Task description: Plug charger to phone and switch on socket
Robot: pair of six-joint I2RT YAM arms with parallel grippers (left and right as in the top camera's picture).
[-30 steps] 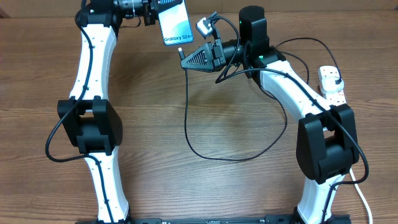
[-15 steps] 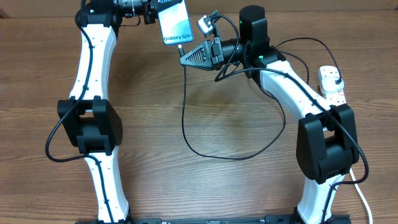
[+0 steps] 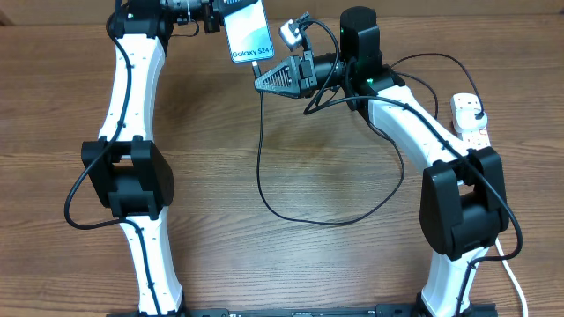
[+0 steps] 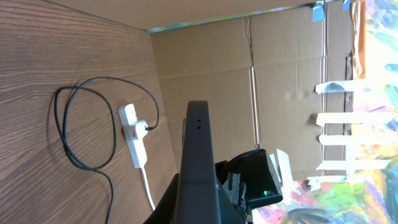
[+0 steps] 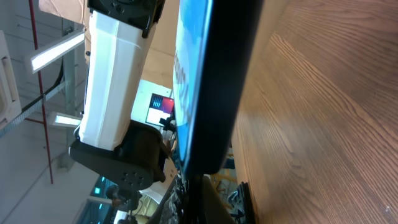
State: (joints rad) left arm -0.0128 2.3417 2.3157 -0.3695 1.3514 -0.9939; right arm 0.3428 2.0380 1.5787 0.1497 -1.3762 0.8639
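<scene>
Brown wood-grain table (image 3: 291, 264) under both arms, with a wall of brown cardboard (image 4: 249, 81) rising at its far edge and bright strip lights (image 5: 59, 53) overhead beyond. Held up off the wood near that far edge, the phone (image 3: 248, 33), cyan screen turned to the overhead camera, clamped at its far end by the closed left gripper (image 3: 214, 18). Pressed against the opposite, near end, the right gripper (image 3: 261, 82), fingers closed tight on the connector end of the charger (image 3: 261, 167); whether seated in the port, cannot tell. From the right fingertips, thin black cable dropping to the table, sweeping a wide loop across the middle of the wood, then running back behind the right arm to the socket (image 3: 470, 119). Socket lying flat well off to the outer side of the right fingers, by the table's right edge, the charger's other end plugged into it and a thick white cord (image 3: 514, 280) trailing toward the near edge. Straight ahead of the left fingers, the phone edge-on as a dark slab, socket and cable loop on the wood past it. Close before the right fingers, the same dark edge filling only part of the view. Bare wood between the two arms, inside and around the loop; only a narrow strip past the fingertips before the far edge and the cardboard.
</scene>
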